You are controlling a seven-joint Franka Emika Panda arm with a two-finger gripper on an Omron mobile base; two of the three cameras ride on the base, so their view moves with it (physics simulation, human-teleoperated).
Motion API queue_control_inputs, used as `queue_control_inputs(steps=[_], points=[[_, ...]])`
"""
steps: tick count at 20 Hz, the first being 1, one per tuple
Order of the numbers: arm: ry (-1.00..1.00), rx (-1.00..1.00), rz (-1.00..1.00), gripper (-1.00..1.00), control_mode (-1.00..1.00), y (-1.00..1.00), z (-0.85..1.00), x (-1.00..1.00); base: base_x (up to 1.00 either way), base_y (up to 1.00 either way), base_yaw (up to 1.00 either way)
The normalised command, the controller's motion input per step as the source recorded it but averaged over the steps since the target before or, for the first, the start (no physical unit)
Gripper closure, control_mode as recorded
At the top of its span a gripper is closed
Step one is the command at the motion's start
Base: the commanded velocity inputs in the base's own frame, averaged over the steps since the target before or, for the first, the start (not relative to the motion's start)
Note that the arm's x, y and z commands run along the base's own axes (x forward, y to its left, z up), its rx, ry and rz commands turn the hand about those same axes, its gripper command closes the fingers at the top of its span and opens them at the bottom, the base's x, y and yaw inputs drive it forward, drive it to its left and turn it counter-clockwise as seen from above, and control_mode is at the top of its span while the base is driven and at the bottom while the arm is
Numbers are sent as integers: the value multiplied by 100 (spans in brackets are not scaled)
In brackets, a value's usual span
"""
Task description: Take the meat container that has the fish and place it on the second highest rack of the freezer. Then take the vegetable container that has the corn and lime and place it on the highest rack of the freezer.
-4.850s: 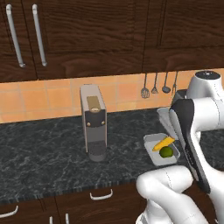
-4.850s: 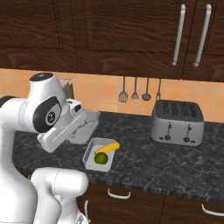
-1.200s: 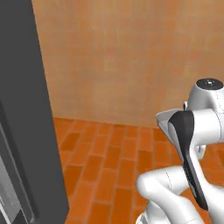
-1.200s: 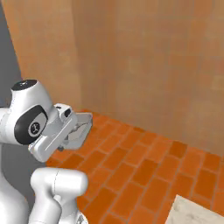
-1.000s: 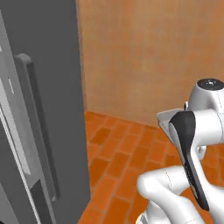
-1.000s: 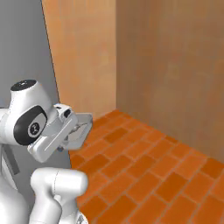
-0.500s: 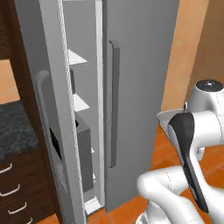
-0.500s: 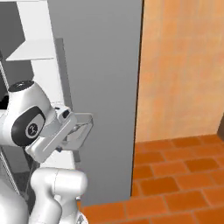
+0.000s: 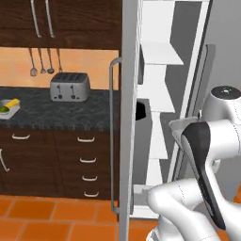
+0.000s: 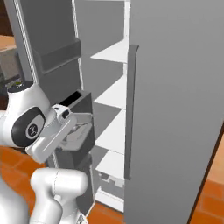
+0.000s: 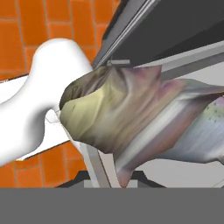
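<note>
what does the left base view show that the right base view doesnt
Left base view: a counter with a toaster, hanging utensils, dark drawers, and a tray holding the corn and lime.
Right base view: the tray carried at the arm's end.
Both: the open freezer with white shelves.

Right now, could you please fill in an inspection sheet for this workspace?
Surface: dark counter at left; orange tile floor.
Job's things: fish in its container, held up near the gripper; freezer door open, white shelves bare; corn and lime tray on the counter.
Clutter: toaster; hanging utensils.
Grippers: shut on the container.
Cables: nothing seen.
Surroundings: dark wood cabinets and drawers.
</note>
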Motion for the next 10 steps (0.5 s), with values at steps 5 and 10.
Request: queue_control_inputs(steps=[5,10], points=[[0,0,0,100,100,0,0,0,32,-63,27],[0,0,0,100,100,0,0,0,40,-50,2]])
